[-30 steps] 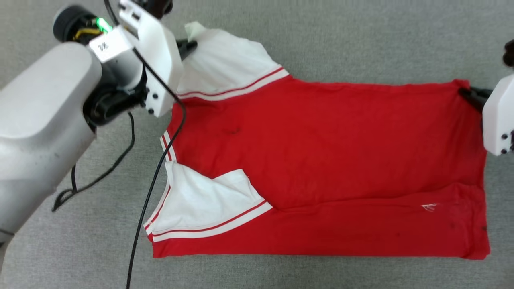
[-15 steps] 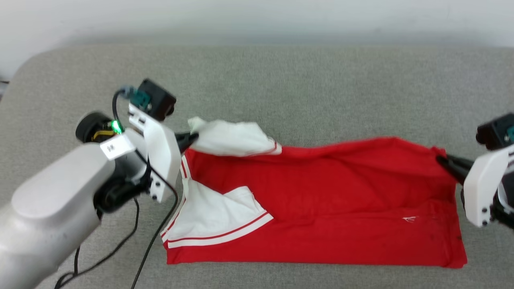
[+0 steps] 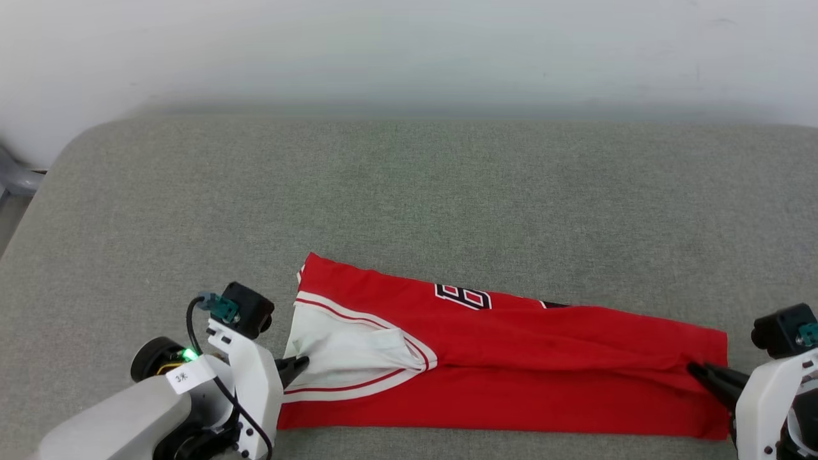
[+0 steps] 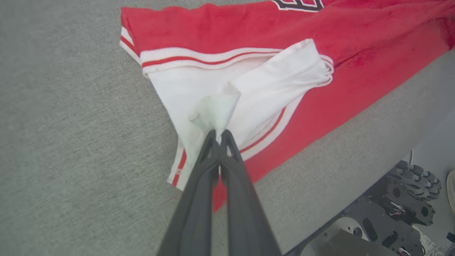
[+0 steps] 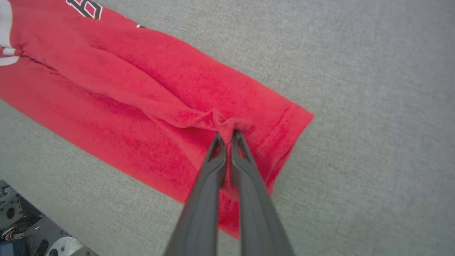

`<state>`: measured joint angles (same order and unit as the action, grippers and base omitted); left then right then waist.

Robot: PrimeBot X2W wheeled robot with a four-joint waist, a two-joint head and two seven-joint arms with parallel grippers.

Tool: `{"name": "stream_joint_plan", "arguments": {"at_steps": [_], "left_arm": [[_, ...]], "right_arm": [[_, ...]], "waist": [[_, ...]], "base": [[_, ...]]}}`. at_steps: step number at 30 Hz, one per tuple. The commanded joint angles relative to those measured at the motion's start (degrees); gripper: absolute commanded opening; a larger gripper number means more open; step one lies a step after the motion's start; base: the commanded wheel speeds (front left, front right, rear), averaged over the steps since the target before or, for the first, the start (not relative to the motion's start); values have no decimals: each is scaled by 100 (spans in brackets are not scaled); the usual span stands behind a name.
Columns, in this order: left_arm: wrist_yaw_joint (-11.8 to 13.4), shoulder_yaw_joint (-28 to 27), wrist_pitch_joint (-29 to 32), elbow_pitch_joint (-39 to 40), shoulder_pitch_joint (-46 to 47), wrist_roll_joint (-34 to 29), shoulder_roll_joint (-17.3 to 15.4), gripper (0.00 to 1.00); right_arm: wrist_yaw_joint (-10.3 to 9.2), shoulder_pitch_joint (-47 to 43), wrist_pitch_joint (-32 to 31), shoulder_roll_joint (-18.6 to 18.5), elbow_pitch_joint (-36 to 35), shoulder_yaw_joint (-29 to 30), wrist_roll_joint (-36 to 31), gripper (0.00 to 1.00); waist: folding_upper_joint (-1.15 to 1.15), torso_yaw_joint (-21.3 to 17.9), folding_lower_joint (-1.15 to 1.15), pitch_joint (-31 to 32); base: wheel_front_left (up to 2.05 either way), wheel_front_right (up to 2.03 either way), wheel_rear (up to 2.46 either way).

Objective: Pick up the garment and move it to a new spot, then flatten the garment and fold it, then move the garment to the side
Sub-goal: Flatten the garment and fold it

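The garment (image 3: 511, 370), a red T-shirt with white sleeves, lies as a long doubled band along the near edge of the grey upholstered surface (image 3: 409, 191), sleeve end toward the robot's left and hem (image 3: 719, 383) toward its right, with black-and-white lettering (image 3: 463, 296) showing on the far layer. The left gripper (image 3: 300, 365) has its two dark fingers pressed together on a small tuft of the white sleeve (image 3: 351, 348), and the right gripper (image 3: 693, 369) is closed in the same way on a raised ridge of red cloth just inside the hem end. The shirt looks light, soft and wholly limp: it wrinkles toward each pinch and would likely sag or bunch wherever it is not held taut between the two grips. A thin pinch of single cloth could slide out, so the firmer places to hold are probably the doubled hem, the striped trim (image 3: 358, 386) at the sleeve seam and the corners of the fold. The stacked layers may shift over one another, and the textured cover is likely to drag the bottom layer when the shirt is pulled.
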<state>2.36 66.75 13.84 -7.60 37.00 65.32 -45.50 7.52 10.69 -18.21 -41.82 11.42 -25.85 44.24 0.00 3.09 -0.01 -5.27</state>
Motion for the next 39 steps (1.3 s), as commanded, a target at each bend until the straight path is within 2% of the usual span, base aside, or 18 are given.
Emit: {"name": "stream_joint_plan", "arguments": {"at_steps": [1,8,9,10,12,16,22,27,30,34,35,39], "left_arm": [[50,18,-74,-43,-140,47,-2,0],[-27,62,-282,-500,-404,154,244,0],[-26,18,-490,-721,-407,92,367,100],[-42,5,-575,-778,-442,107,414,100],[-61,-11,-747,-837,-515,84,443,100],[171,-155,-1324,-815,-614,-113,394,100],[790,-439,-2239,-642,-773,-410,351,100],[1244,-641,-2701,-463,-810,-685,396,100],[1533,-818,-2836,-350,-898,-864,442,100],[1833,-1149,-2902,-268,-1058,-1205,603,100],[2003,-1584,-2909,-148,-1278,-1624,806,100],[2093,-2137,-2907,-46,-1618,-2235,1108,100]], "right_arm": [[-7,-139,-45,51,-13,50,-14,0],[-7,-216,-136,346,317,106,16,0],[-7,-138,-25,421,471,108,-26,49],[-7,-138,7,443,483,104,4,100],[-7,-122,80,416,437,94,50,100],[-6,-202,174,290,187,246,382,100],[-6,-390,92,12,-112,806,1064,100],[-5,-605,-493,-155,25,1273,1927,100],[-5,-721,-860,-275,242,1396,2145,100],[-5,-733,-1130,-215,542,1468,2251,100],[-5,-663,-1189,-86,721,1448,2255,100],[-5,-555,-1196,108,978,1378,2180,100]], "waist": [[0,-11,1,-50],[0,-29,1,-261],[0,-8,1,-268],[0,-3,1,-239],[0,0,1,-163],[0,13,1,34],[0,59,1,219],[0,158,1,225],[0,240,1,159],[0,358,1,52],[0,452,1,-12],[0,556,1,-103]], "base": [[0,0,0],[0,0,0],[0,0,0],[0,0,0],[0,0,0],[0,0,0],[0,0,0],[0,0,0],[0,0,0],[0,0,0],[0,0,0],[0,0,0]]}}
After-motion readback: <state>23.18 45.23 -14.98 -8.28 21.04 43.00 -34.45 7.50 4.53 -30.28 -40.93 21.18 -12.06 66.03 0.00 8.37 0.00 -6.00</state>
